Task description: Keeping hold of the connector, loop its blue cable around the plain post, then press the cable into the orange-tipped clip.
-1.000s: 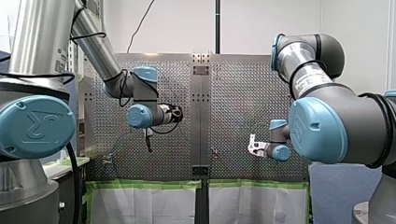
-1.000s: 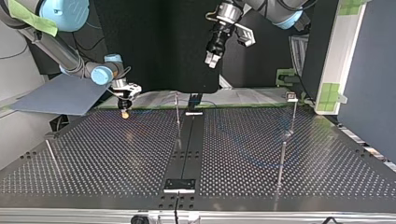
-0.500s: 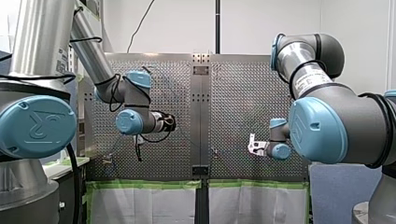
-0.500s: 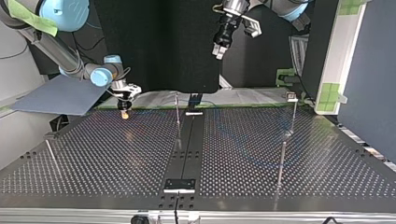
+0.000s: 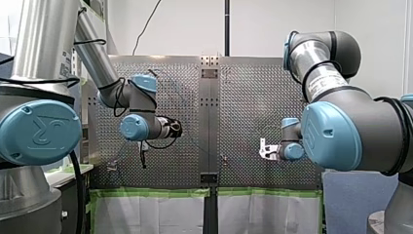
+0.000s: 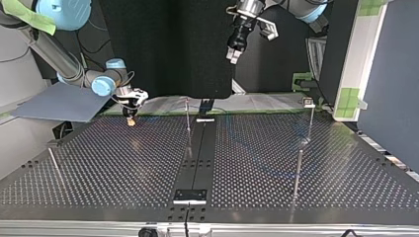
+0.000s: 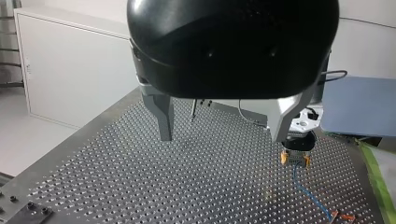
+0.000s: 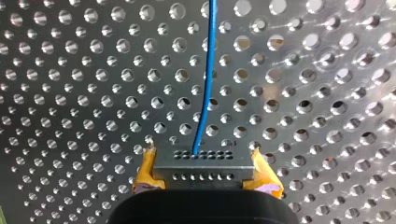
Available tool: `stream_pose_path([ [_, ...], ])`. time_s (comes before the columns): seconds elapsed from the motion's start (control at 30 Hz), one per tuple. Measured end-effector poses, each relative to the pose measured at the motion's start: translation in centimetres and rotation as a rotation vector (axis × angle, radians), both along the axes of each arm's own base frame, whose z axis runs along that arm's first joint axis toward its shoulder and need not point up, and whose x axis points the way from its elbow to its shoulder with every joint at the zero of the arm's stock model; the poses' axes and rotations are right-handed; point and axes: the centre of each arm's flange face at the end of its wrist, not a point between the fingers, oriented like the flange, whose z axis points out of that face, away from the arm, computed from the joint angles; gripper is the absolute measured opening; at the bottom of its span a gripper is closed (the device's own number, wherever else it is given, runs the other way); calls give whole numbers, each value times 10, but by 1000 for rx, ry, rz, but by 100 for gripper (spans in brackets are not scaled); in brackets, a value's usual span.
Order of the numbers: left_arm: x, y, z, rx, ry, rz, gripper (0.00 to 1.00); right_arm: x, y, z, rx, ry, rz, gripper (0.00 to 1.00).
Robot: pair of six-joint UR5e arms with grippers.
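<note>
Top view, left side: my right gripper (image 6: 130, 117) sits low over the perforated table (image 6: 123, 168) near its far edge. Its yellow pads (image 8: 147, 176) pinch the grey connector (image 8: 201, 164) from both sides; grip looks square in the right wrist view. The blue cable (image 8: 206, 79) leaves the connector's face & runs ahead over the holes in a gentle curve. So prob. step 1 (the loop) isn't begun: grasp done, carry not yet started. Mid view: a thin upright post (image 6: 188, 121), well apart from the connector; can't tell if it's the plain one vs. the posts further right (image 6: 311, 123). Above & right of mid: my left gripper (image 6: 232, 53) hangs high over the table, metal fingers (image 7: 163, 116) spread w/ nothing btwn them, clear of the work. In its wrist view the cable trails from my right gripper to a small orange-tipped piece (image 7: 341, 216) on the table, prob. the clip. Cable appears to reach it; can't tell if it's seated. Next move needs a firm pinch on the connector while it swings round the post, low enough that the cable catches the shaft, w/ enough slack not to yank the far end. Then the cable gets pushed down into the clip.
</note>
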Motion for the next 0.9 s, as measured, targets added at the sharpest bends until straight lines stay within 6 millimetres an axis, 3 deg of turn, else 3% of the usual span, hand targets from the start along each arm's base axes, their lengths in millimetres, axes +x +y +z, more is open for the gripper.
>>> stream_pose_path([
  [0.37,1,3,-1,13,5,12,100,12,6,9,1,8,24,0],
  [0.9,2,5,-2,28,11,20,100,9,8,29,-24,10,-10,0],
])
